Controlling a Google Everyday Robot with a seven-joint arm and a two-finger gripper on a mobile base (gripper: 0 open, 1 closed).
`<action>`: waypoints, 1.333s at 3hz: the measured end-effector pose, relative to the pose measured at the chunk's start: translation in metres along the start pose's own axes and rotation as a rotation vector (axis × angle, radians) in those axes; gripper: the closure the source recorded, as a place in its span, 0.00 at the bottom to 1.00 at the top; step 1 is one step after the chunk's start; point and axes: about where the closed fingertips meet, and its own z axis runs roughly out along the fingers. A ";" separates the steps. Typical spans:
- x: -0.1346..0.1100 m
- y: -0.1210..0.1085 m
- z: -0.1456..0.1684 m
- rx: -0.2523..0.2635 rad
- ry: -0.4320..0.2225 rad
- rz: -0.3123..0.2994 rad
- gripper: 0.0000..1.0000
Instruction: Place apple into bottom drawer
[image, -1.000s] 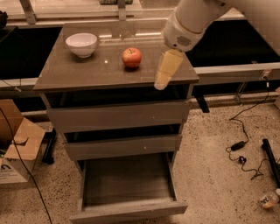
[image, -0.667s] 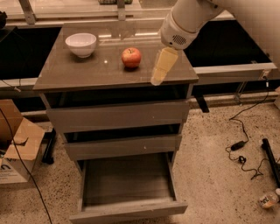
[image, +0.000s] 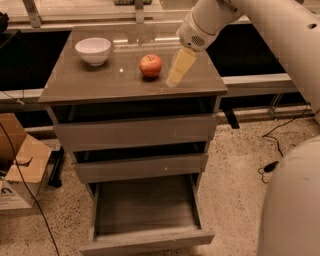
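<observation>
A small red apple (image: 150, 65) with yellowish patches sits on the cabinet top (image: 90, 80), right of the middle. My gripper (image: 175, 79) hangs from the white arm just to the apple's right, close above the top and apart from the apple. The bottom drawer (image: 145, 210) is pulled out below, a wide shallow tray with nothing in it.
A white bowl (image: 93, 50) stands at the cabinet top's back left. The two upper drawers (image: 132, 132) are closed. A cardboard box (image: 20, 165) sits on the floor at left. Cables (image: 275, 160) lie on the floor at right.
My gripper has moved left along the cabinet top, closer to the apple. The apple and drawers have not moved.
</observation>
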 end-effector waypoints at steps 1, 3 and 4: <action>-0.001 -0.026 0.046 -0.045 -0.033 0.025 0.00; -0.005 -0.033 0.061 -0.029 -0.062 0.064 0.00; -0.032 -0.061 0.091 0.021 -0.165 0.126 0.00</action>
